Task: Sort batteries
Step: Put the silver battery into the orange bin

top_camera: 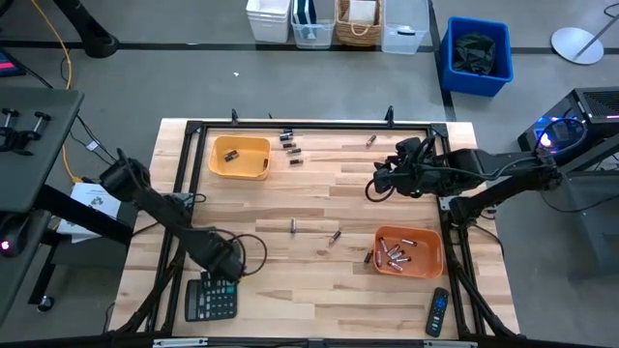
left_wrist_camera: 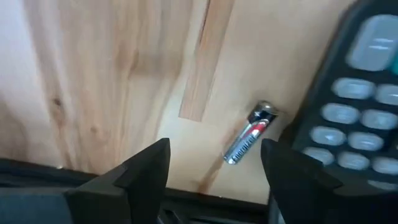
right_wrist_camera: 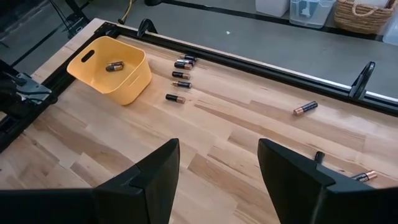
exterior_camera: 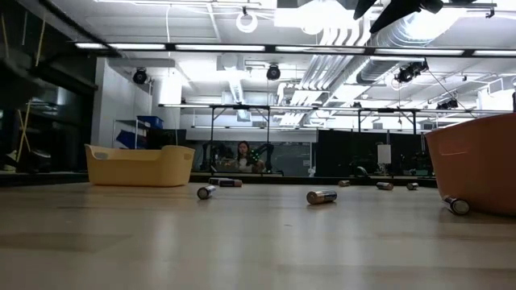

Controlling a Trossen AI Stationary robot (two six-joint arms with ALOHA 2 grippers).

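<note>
Left pincer (left_wrist_camera: 214, 171) hangs spread over one battery (left_wrist_camera: 250, 133) beside the calculator (top_camera: 211, 298) at the desk's (top_camera: 319, 290) near-left corner; right pincer (right_wrist_camera: 217, 165) hovers spread near the far-right corner. Yellow bin (top_camera: 240, 158) at far left holds two cells, orange bin (top_camera: 409, 252) at near right several. Other batteries (top_camera: 291, 145) lie loose on the desk.

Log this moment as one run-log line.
left gripper: open, over battery beside calculator | right gripper: open, empty, above table | yellow bin: two batteries | orange bin: several
</note>
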